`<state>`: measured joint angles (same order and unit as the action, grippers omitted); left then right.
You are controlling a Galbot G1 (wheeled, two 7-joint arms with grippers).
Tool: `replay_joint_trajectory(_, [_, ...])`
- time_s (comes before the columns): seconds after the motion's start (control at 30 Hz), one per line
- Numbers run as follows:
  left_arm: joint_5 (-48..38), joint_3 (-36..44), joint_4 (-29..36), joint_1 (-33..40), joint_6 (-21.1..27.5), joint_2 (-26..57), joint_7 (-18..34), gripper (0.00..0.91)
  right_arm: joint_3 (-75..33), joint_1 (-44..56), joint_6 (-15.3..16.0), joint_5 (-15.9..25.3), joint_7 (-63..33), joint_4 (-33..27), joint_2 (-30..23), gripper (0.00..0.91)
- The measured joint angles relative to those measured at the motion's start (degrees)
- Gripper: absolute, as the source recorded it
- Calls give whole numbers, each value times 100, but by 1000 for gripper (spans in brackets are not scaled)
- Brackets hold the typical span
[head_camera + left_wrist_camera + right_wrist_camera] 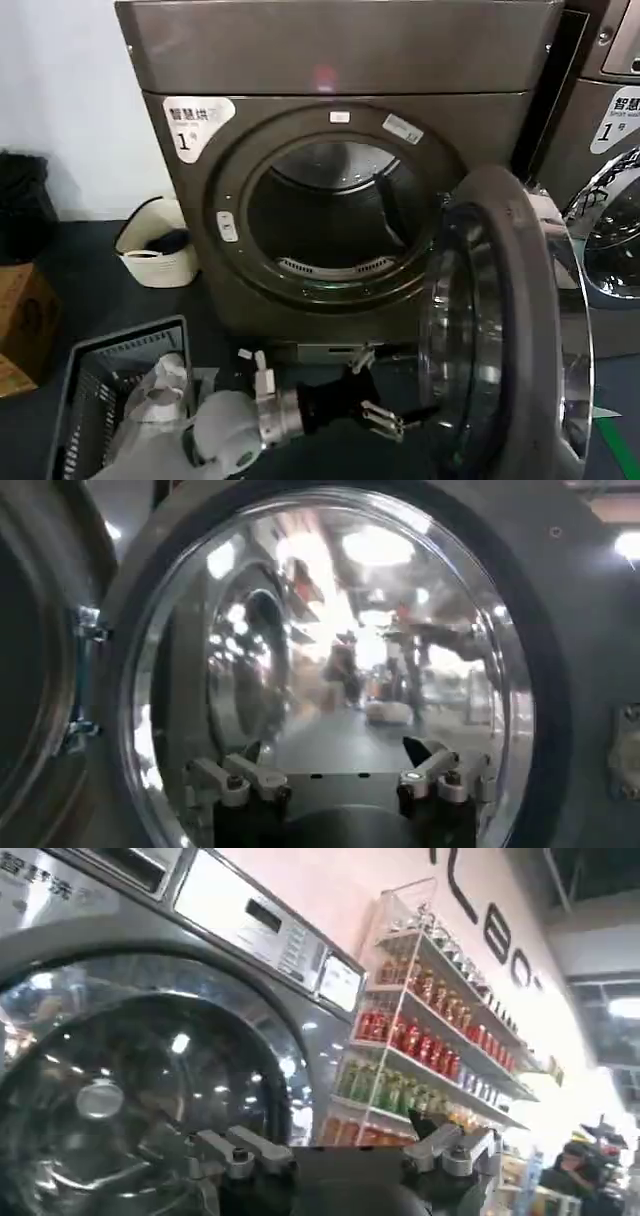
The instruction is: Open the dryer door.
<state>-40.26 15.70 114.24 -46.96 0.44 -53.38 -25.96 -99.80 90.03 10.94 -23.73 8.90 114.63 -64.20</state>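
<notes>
The bronze-grey dryer [340,60] stands in front of me with its drum mouth [330,220] uncovered. The dryer door [510,330] is swung out to the right, its grey inner face and bulging glass turned toward the left arm. My left gripper [390,392] is low in front of the machine, open, its fingertips close to the door's inner glass with nothing between them. In the left wrist view the door glass [340,630] looms just ahead of the open left gripper [338,762]. My right gripper [340,1138] is open and holds nothing, facing another machine's round door [130,1098].
A second bronze-grey machine [610,150] stands right behind the open door. On the floor to the left are a beige basket [160,245], a grey crate [110,400], a cardboard box [20,320] and a black bag [22,200]. A shelf of bottles [430,1038] stands beside the other machine.
</notes>
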Motion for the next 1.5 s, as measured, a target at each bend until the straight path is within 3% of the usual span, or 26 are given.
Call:
replay_joint_trajectory(0.67, [67, 816, -970, 924, -138, -806, -1, 907, -713, 221, 147, 148, 431, -59, 41, 907])
replay_joint_trajectory(1.5, [-69, 1216, -1544, 1504, -225, -1226, 64, 907, -1445, 23, 444, 480, 225, -162, -84, 907])
